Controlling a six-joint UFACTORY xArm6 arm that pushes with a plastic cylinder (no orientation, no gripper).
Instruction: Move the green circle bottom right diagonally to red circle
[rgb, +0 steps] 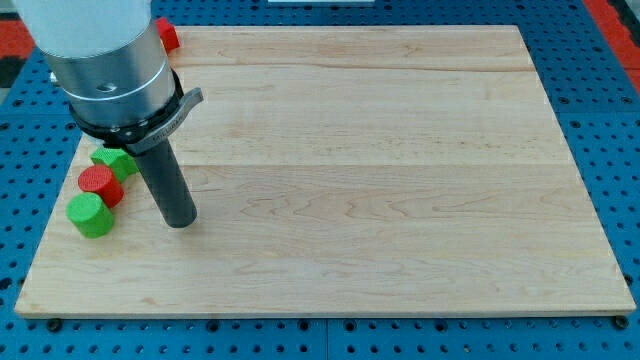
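Bright even light, sharp, faint shadows

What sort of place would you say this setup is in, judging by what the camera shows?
Most likely a robotics lab bench. A wooden board lies on a blue perforated base, small red and green blocks sit at the view's left, and my tip rests just right of the red circle and green circle.

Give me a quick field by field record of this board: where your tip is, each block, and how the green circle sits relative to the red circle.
tip: my tip on the board, right of the block cluster, touching none
green circle: below-left of red circle, touching it
red circle: near left edge
second green block: above red circle, shape unclear
second red block: top edge, half hidden by arm
board: wooden board
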